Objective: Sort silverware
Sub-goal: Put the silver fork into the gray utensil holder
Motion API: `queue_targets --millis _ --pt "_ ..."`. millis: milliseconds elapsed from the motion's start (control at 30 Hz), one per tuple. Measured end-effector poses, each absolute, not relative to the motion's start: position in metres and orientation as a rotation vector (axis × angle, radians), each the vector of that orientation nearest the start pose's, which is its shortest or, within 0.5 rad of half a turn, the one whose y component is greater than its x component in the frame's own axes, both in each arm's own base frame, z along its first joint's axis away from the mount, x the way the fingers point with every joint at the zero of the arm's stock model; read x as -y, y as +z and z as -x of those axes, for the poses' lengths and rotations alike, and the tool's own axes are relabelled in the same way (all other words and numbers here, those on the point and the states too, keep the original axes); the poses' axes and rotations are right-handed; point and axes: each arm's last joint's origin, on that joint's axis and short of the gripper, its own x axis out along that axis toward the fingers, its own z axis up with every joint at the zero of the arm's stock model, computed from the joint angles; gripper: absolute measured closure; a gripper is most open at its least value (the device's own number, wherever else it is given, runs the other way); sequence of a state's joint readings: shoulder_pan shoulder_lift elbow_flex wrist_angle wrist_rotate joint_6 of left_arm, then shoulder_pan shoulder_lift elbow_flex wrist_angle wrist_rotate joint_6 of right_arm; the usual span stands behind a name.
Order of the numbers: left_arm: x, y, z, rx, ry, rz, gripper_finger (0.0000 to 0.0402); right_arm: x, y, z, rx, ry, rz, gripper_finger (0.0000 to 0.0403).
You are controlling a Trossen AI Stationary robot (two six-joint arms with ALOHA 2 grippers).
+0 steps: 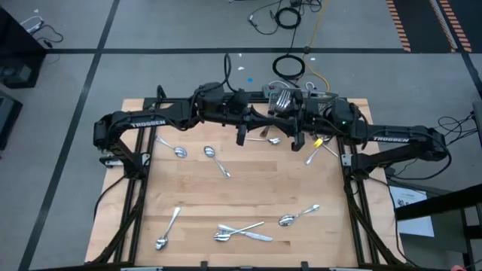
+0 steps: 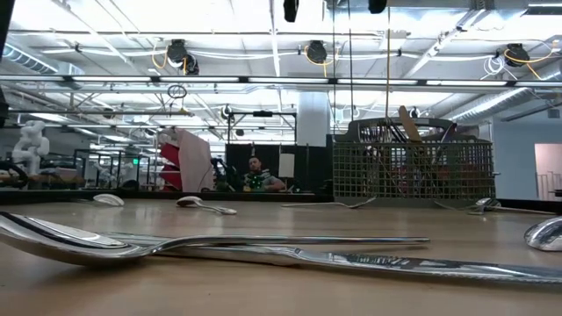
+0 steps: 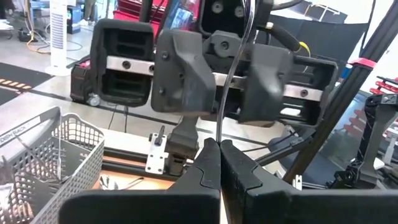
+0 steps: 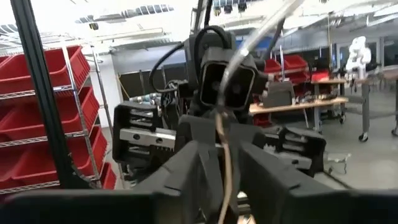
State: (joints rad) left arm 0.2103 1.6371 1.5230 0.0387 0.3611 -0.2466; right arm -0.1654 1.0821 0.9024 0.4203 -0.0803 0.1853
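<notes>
Both arms are raised over the far edge of the desk (image 1: 248, 203), meeting face to face near the wire-mesh basket (image 2: 413, 167).

Left claw (image 3: 219, 163): fingers pressed together, clamped on a thin silver utensil (image 3: 229, 81) whose handle stands upright from between the tips. It is a fork.

Right claw (image 4: 225, 171): fingers part-way apart, narrow gap. The blurred utensil shaft runs through that gap. Contact between the right fingers and the shaft is not clear, so cannot tell if it grips.

In the high view the two claws sit close together, just in front of the basket.

Silverware on the desk:
- spoon (image 1: 179, 151) near the left arm's base
- spoon (image 1: 215, 158) just right of it
- piece (image 1: 273, 140) under the claws
- piece (image 1: 315, 154) by the right arm
- spoon (image 1: 169, 228) at the near left
- crossed pieces (image 1: 241, 232) at near centre
- spoon (image 1: 298, 215) near right

The low view shows the crossed pieces up close, and utensil handles standing in the basket.
</notes>
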Motion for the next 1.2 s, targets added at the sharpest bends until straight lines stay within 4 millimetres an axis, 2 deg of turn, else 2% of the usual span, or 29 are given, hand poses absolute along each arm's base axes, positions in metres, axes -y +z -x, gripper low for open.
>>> queue_targets --millis 133,200,333,533,700,800,1033,1200 --pt "-0.07 0.391 -0.376 -0.091 -0.143 0.244 0.0402 0.037 0.372 -0.237 0.208 -0.066 -0.181 0.0371" --pt "-0.07 0.391 -0.376 -0.091 -0.143 0.24 0.0401 0.037 0.371 -0.237 0.195 -0.065 -0.178 0.0394" --pt "-0.069 0.391 -0.376 -0.092 -0.144 0.238 0.0381 0.036 0.371 -0.237 0.197 -0.062 -0.189 0.0399" --pt "-0.066 0.386 -0.378 -0.127 -0.152 0.183 0.0317 0.036 0.372 -0.237 0.205 -0.054 -0.194 0.0401" --pt "-0.069 0.378 -0.376 -0.207 -0.105 0.208 0.0261 0.036 0.376 -0.23 0.216 -0.059 -0.183 0.0401" --pt "-0.076 0.374 -0.374 -0.25 -0.074 0.293 0.0239 0.038 0.381 -0.221 0.23 -0.083 -0.16 0.0402" --pt "-0.1 0.363 -0.363 -0.367 0.0 0.371 0.0228 0.043 0.389 -0.197 0.222 -0.126 -0.153 0.0402" --pt "-0.112 0.348 -0.351 -0.529 0.052 0.436 0.0228 0.047 0.392 -0.18 0.208 -0.184 -0.105 0.0402"
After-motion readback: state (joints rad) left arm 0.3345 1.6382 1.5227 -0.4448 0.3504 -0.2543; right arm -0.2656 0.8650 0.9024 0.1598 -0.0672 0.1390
